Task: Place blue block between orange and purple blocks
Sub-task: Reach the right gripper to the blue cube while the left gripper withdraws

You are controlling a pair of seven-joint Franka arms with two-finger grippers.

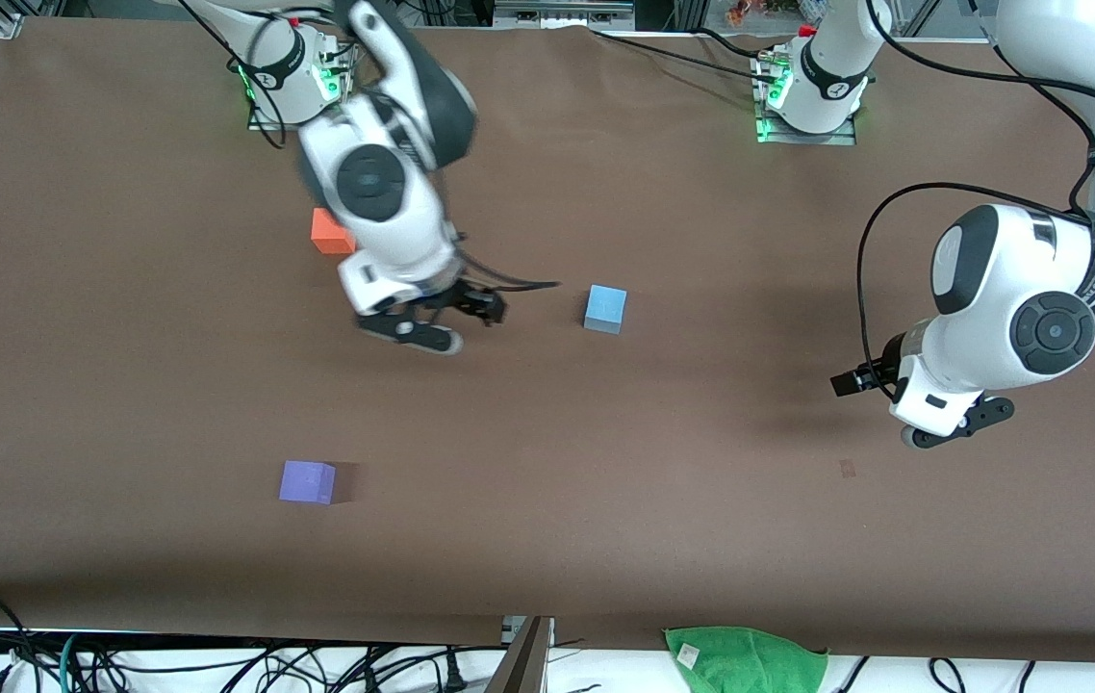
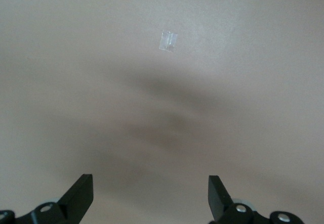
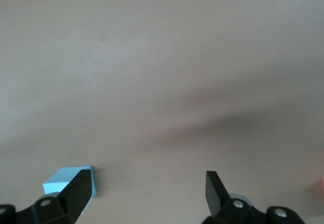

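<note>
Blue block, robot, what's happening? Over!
Right gripper open, empty, over table beside blue block. Left gripper open, waiting. Blue block untouched. Nothing in the way.

Front camera high, facing both arm bases; wrist cameras look down close at brown counter [image 1: 663, 500]; right wrist shares the small matte sky-blue cube [image 1: 605, 309].

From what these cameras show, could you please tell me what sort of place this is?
Probably a robotics lab: two Franka arms bolted along a brown-covered table, small cubes like the blue block laid out, and loose cables along the table's edge.
</note>
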